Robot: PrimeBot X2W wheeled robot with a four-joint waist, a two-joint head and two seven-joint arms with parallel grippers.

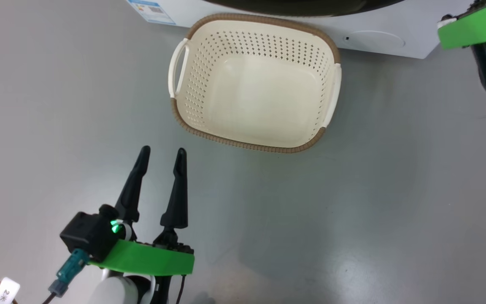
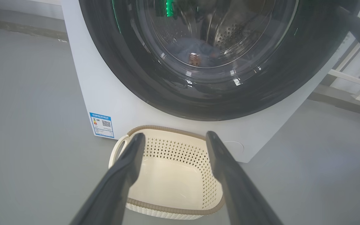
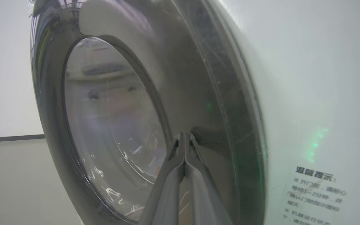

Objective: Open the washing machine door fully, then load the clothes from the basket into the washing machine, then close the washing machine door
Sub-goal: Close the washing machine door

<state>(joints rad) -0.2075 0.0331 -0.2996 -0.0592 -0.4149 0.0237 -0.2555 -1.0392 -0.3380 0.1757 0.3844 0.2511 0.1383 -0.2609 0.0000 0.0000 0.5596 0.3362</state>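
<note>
The cream basket [image 1: 247,145] with a brown rim stands on the floor before the white washing machine [image 1: 378,38], and nothing lies in it. My left gripper [image 1: 162,151] hovers open just short of its near-left corner, fingers pointing at it. In the left wrist view the open left gripper [image 2: 175,136] frames the basket [image 2: 173,175]. Above it, the glossy black washing machine door [image 2: 142,78] lies against the machine front. Light blue clothes [image 2: 195,53] show through its glass inside the drum. My right gripper [image 3: 184,135] is shut, its tips at the black ring of the door [image 3: 198,93].
A blue label sticker [image 2: 102,124] marks the machine's lower left front. My right arm with its green band [image 1: 475,25] reaches in at the upper right. A white frame [image 2: 355,81] stands right of the machine. Grey floor [image 1: 352,211] surrounds the basket.
</note>
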